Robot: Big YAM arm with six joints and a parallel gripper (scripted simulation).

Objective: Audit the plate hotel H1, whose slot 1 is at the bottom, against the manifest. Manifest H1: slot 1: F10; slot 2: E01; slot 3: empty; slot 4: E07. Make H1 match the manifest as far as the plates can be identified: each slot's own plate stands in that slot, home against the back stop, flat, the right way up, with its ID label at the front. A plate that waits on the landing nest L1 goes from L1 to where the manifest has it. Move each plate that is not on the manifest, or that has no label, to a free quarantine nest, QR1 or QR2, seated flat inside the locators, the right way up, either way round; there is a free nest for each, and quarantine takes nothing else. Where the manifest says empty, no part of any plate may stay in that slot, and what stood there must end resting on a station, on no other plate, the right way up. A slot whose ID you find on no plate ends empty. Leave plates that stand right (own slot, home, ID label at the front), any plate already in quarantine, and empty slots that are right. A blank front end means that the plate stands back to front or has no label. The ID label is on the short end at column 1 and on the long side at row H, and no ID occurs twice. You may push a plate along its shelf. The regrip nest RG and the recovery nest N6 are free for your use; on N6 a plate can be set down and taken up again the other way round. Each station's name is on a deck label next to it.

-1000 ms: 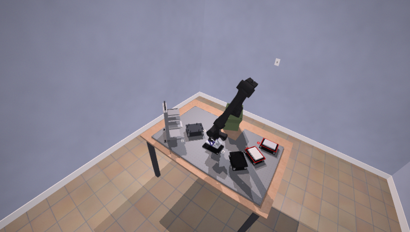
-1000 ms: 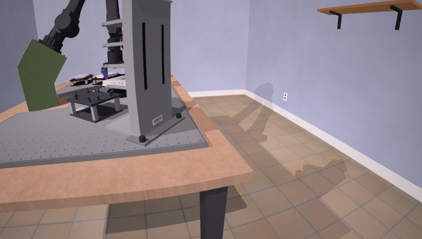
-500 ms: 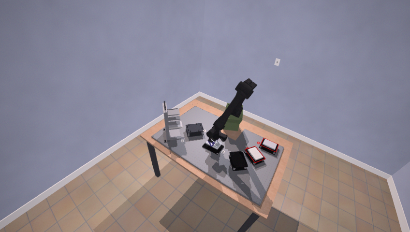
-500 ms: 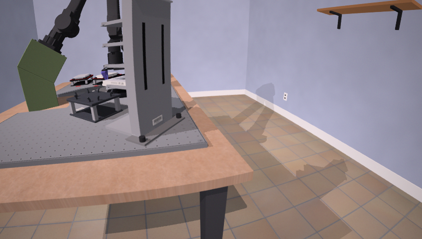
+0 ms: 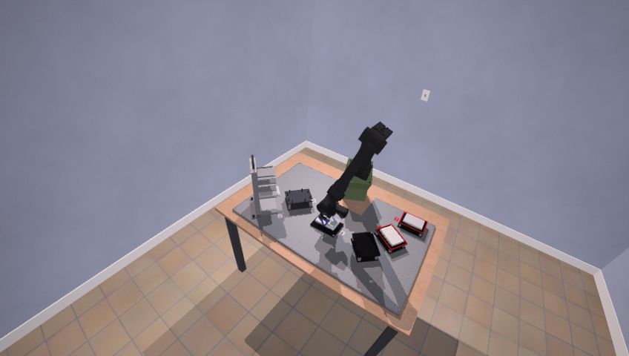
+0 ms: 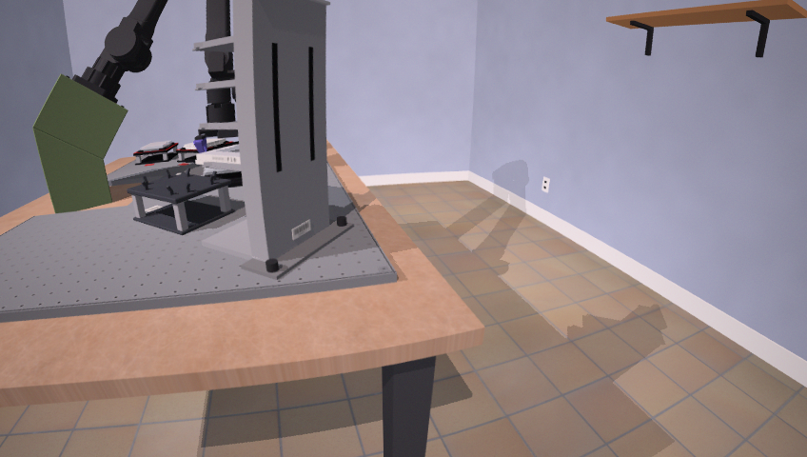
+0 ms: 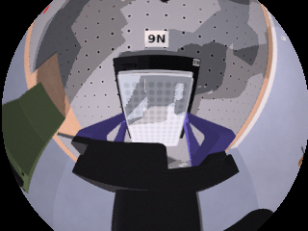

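Observation:
My gripper (image 7: 155,115) (image 5: 325,219) is shut on a clear well plate (image 7: 156,103) (image 5: 330,225), with a purple finger on each long side. It holds the plate flat, low over the black recovery nest N6 (image 7: 154,63) (image 5: 317,226). I cannot tell whether the plate touches the nest. The deck label N6 (image 7: 156,38) lies just beyond the nest. No ID label on the plate is readable. The plate hotel H1 (image 5: 265,187) (image 6: 283,141) stands at the table's left end; what its slots hold is not clear. The exterior camera sees it from behind.
Two red-rimmed quarantine nests (image 5: 391,236) (image 5: 412,222) at the right each hold a white plate. A flat black nest (image 5: 365,245) lies beside them. A raised black nest (image 5: 298,198) (image 6: 175,195) stands near the hotel. The arm's green base (image 5: 358,185) (image 6: 73,147) is at the back.

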